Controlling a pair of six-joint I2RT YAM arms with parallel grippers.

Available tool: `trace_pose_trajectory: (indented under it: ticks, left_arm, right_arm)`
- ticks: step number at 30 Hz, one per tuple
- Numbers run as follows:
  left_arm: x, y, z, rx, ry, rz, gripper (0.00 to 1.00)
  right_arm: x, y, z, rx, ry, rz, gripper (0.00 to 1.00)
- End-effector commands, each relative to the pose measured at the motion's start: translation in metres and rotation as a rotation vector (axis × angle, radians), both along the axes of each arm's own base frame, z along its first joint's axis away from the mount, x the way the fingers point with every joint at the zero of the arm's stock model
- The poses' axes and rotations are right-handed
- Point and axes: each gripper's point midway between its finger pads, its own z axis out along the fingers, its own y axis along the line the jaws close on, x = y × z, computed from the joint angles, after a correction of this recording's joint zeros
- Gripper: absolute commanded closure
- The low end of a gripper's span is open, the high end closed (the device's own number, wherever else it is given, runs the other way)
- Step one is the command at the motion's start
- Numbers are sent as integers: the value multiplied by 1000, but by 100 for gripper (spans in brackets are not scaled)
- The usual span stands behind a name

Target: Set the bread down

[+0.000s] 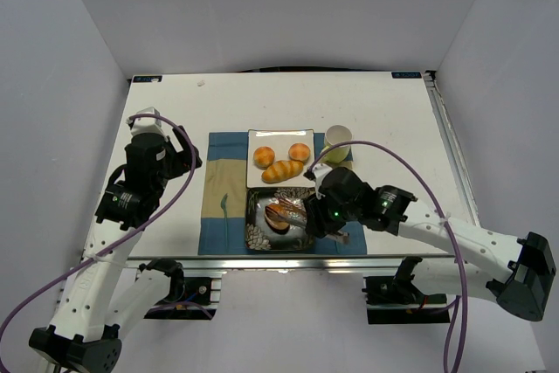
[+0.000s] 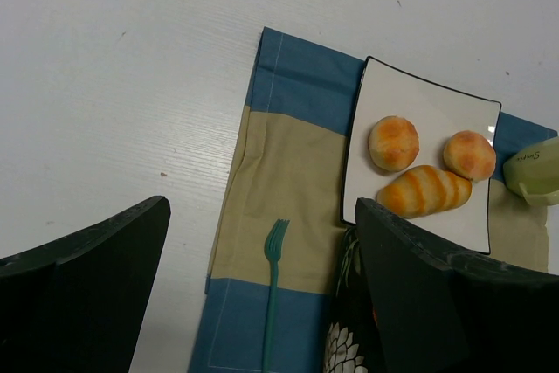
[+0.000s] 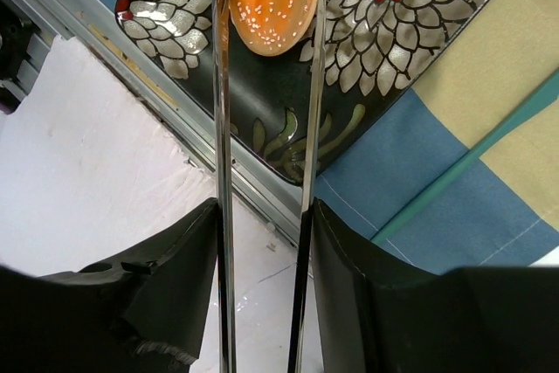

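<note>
Sesame bun [image 3: 266, 2] pinched in my tongs [image 3: 223, 172], right over the dark floral plate [image 3: 384, 24]!

My right fingers [image 3: 170, 277] are clamped on the tong arms, and the two steel blades flank the bun at its widest part. I can't tell whether it touches the plate. I judge it light, soft and easily dented, and its glazed crust could slip on smooth metal. So squeeze gently, low on the sides, not across the crown. My left fingers [image 2: 87, 277] are spread wide and hold nothing, above the bare table left of the placemat [image 2: 288, 172].
</note>
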Motion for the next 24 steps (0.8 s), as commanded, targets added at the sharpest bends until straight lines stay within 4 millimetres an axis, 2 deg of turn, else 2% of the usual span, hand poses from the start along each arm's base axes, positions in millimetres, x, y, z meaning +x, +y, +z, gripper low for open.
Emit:
trace_pose_trajectory:
  ticks: [1, 4, 6, 14, 19, 20, 23, 24]
  left_arm:
    - [0, -3, 4, -15, -16, -9, 2]
    - [-1, -3, 5, -16, -19, -9, 2]
    - [-1, -3, 5, -16, -19, -9, 2]
    - [0, 1, 7, -6, -22, 9, 2]
    - [-3, 27, 17, 71, -26, 124, 2]
    - [-2, 28, 23, 83, -30, 123, 2]
    - [5, 29, 14, 129, 34, 129, 2]
    - [8, 29, 16, 134, 33, 131, 2]
  right_arm:
    - [7, 10, 33, 76, -60, -10, 50]
    - [9, 11, 48, 97, -77, -15, 48]
    - [9, 11, 50, 97, -77, -15, 46]
    - [9, 10, 46, 90, -67, -21, 43]
    - [30, 4, 57, 103, -158, -132, 48]
    - [34, 5, 60, 107, -166, -150, 48]
    - [47, 8, 69, 94, -197, -194, 47]
    - [53, 10, 65, 73, -200, -206, 47]
